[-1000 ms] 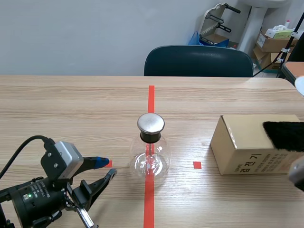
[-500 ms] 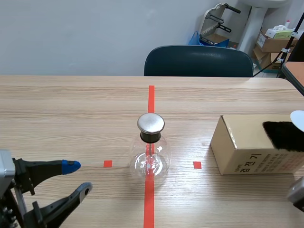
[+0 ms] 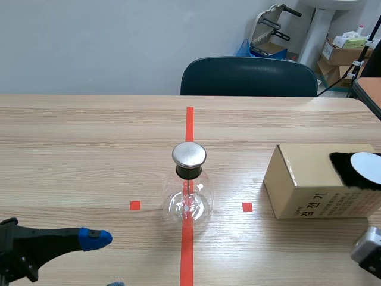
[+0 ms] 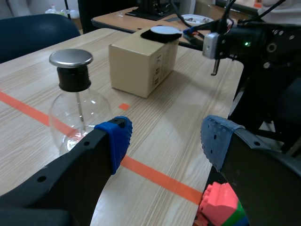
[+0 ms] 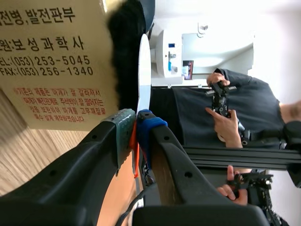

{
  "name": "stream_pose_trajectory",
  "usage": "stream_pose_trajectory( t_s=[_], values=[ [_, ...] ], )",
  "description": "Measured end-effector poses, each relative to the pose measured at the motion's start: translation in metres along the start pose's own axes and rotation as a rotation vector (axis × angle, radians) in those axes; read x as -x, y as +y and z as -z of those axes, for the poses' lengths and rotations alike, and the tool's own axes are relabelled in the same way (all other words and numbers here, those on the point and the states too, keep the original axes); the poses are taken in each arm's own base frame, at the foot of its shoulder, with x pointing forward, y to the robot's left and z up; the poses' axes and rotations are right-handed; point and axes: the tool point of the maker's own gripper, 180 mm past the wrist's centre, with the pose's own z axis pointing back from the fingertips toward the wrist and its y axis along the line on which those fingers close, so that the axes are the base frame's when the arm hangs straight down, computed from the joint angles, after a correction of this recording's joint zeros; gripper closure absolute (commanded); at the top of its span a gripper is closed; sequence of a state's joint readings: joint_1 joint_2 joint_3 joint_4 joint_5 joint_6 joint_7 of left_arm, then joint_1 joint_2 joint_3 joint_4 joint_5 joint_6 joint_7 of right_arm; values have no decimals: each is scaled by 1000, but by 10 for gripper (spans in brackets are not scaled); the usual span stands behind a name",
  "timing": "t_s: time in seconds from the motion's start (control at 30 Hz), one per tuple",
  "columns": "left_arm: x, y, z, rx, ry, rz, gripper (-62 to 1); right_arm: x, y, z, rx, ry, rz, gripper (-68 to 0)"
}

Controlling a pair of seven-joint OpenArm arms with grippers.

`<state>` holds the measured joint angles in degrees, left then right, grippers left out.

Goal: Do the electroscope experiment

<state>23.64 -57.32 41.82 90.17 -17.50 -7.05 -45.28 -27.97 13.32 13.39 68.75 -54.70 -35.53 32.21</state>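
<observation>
The electroscope, a clear glass flask [image 3: 189, 199] with a round metal cap [image 3: 189, 154], stands on the centre tape line. To its right sits a cardboard box [image 3: 303, 193] with black fur [image 3: 348, 170] on top. A thin white disc [image 3: 368, 162] rests against the fur. In the right wrist view my right gripper [image 5: 136, 125] is shut on the disc [image 5: 143, 70], seen edge-on beside the fur [image 5: 124, 52]. My left gripper [image 3: 104, 262] hangs open at the near left, well short of the flask [image 4: 75, 117], nothing between its blue pads [image 4: 115, 139].
A dark chair [image 3: 249, 76] stands behind the table's far edge. A person's hands [image 5: 223, 117] holding a controller show beyond the box in the right wrist view. Coloured blocks [image 4: 221, 207] lie under the left gripper. Small tape squares [image 3: 135, 205] flank the flask.
The left arm has drawn back toward the near left corner, away from the flask. The white disc has come down from the right edge onto the black fur.
</observation>
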Motion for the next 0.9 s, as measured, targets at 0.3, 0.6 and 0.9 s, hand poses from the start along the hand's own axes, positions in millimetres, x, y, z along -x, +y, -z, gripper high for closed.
stream_pose_trajectory(
  t_s=[0.3,0.6,0.9],
  values=[
    [-5,-4,3,15,-17,8,-349,-3,8,0,-42,-6,-10,-9],
    [-7,-3,6,2,-29,9,-349,4,9,-1,-44,38,-12,-9],
    [-4,-3,6,2,-15,9,-349,-27,11,-2,-55,-136,-25,-9]
  ],
)
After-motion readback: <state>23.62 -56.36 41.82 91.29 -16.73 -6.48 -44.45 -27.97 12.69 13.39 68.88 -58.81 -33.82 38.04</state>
